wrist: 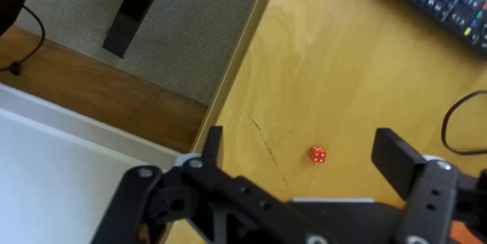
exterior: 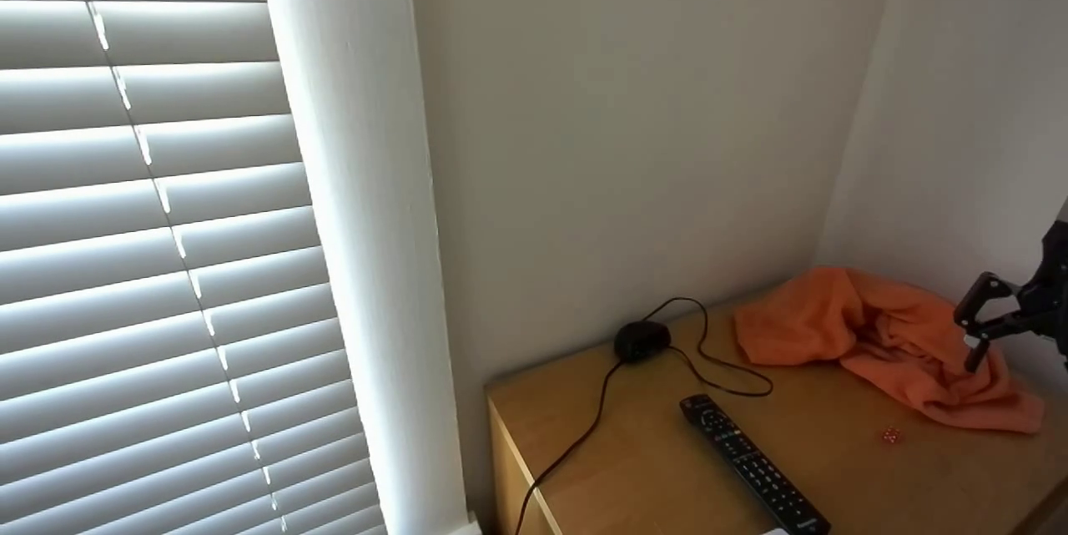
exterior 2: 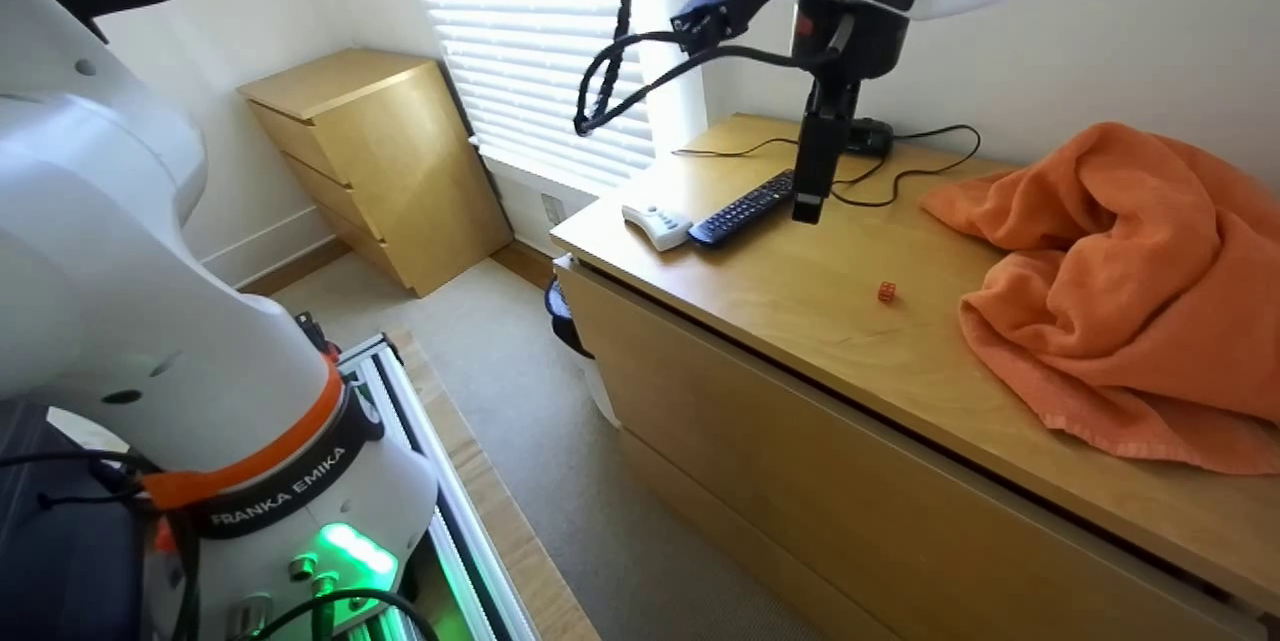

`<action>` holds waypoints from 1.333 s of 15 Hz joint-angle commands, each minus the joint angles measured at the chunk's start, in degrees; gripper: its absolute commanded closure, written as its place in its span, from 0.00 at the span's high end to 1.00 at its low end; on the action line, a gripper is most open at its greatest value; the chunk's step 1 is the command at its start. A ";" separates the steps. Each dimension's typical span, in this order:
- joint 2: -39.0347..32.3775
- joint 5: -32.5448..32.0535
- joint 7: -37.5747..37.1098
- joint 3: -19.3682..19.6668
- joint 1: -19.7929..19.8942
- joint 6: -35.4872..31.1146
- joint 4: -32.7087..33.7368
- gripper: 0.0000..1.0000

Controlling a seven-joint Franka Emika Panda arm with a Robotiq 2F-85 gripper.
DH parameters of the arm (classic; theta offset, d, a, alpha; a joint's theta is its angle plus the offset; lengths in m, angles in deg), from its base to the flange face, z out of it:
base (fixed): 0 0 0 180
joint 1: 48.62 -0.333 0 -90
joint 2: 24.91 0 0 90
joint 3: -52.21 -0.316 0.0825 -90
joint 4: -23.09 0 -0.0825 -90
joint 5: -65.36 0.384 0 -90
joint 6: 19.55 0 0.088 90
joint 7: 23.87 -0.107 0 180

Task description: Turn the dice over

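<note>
A small red die with white pips [wrist: 317, 155] rests on the wooden top of a dresser [wrist: 335, 65]. In the wrist view, a face with several pips points toward the camera. The die also shows in both exterior views [exterior: 891, 435] [exterior 2: 887, 292]. My gripper [wrist: 298, 133] is open and empty. Its two black fingers stand wide apart, with the die between them in the wrist view but lower down, untouched. In an exterior view the gripper [exterior 2: 808, 211] hangs above the dresser top, pointing down. In an exterior view only part of it [exterior: 974, 351] shows at the right edge.
A crumpled orange cloth [exterior 2: 1130, 291] lies beside the die. A black remote [exterior 2: 745, 206], a white controller-like device [exterior 2: 657, 225] and a black box with a cable [exterior: 642, 340] are also on the dresser. The dresser's front edge [wrist: 239, 57] drops to the floor.
</note>
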 commanded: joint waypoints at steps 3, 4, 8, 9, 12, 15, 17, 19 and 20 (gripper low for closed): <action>-1.84 0.02 0.02 1.01 -0.80 -0.16 1.07 1.00; -1.56 0.02 0.02 0.93 -0.94 -0.16 1.07 1.00; -2.42 -1.04 -2.89 1.02 -0.76 1.06 2.13 1.00; -5.59 -1.93 -7.29 1.59 -0.13 1.34 4.50 1.00; -11.96 0.48 -11.20 3.10 0.05 2.15 9.25 1.00; -18.97 3.96 -12.36 4.13 0.24 4.00 14.66 1.00; -23.41 6.90 -11.26 4.18 0.77 7.10 18.68 1.00; -26.68 9.12 -10.52 4.00 1.23 9.79 21.82 1.00; -28.16 9.59 -10.59 4.09 1.30 10.42 23.23 1.00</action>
